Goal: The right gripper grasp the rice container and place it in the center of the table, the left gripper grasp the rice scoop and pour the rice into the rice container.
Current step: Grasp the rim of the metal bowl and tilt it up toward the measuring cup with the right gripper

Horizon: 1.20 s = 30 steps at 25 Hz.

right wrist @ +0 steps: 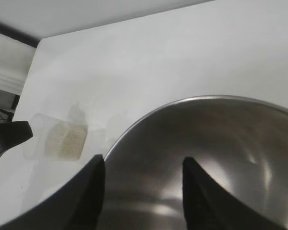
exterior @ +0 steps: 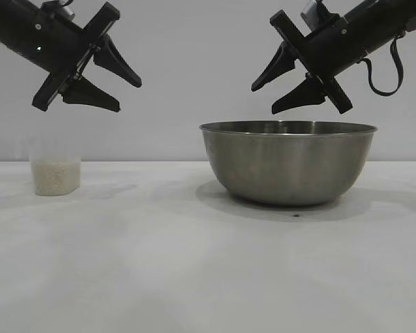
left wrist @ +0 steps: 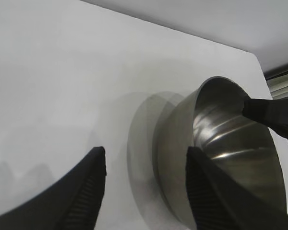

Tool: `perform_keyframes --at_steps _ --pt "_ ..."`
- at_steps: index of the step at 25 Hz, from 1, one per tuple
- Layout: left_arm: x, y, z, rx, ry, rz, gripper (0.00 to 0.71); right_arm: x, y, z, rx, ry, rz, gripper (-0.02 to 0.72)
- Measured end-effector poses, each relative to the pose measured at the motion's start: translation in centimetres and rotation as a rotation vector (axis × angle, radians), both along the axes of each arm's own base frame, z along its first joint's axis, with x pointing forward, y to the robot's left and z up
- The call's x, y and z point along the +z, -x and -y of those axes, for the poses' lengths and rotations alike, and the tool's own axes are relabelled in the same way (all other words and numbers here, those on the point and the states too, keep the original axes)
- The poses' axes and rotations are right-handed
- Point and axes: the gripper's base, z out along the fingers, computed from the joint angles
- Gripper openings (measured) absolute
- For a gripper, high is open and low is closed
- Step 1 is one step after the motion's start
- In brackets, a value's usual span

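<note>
Two black robot arms hang above a white table point(exterior: 194, 277). The right gripper point(exterior: 288, 84), fingers released and holding nothing, hovers just above the near-left rim of the rice container point(exterior: 288, 163), a large stainless-steel bowl sitting right of the table's middle. The left gripper point(exterior: 112, 84), fingers also released and empty, hovers above and a little to the right of the rice scoop point(exterior: 55, 166), a small translucent cup more than half full of rice point(exterior: 55, 177), standing well apart at the left. The bowl's thin rolled rim and slick curved wall look hard to pinch; a shallow bite could let it slip or tip while being moved. The light scoop could be knocked over on approach, spilling the grains
</note>
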Motion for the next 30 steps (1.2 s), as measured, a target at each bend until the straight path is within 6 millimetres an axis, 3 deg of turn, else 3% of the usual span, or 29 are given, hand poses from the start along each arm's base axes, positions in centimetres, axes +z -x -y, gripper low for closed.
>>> perform_keyframes --at_steps 20,30 --pt "0.0 0.0 0.1 -0.008 0.006 0.000 0.327 0.3 0.1 -0.2 0.008 -0.038 -0.009 0.321" --pt "0.3 0.4 0.5 -0.057 0.043 -0.003 0.327 3.2 -0.2 -0.8 0.105 -0.078 0.003 0.321"
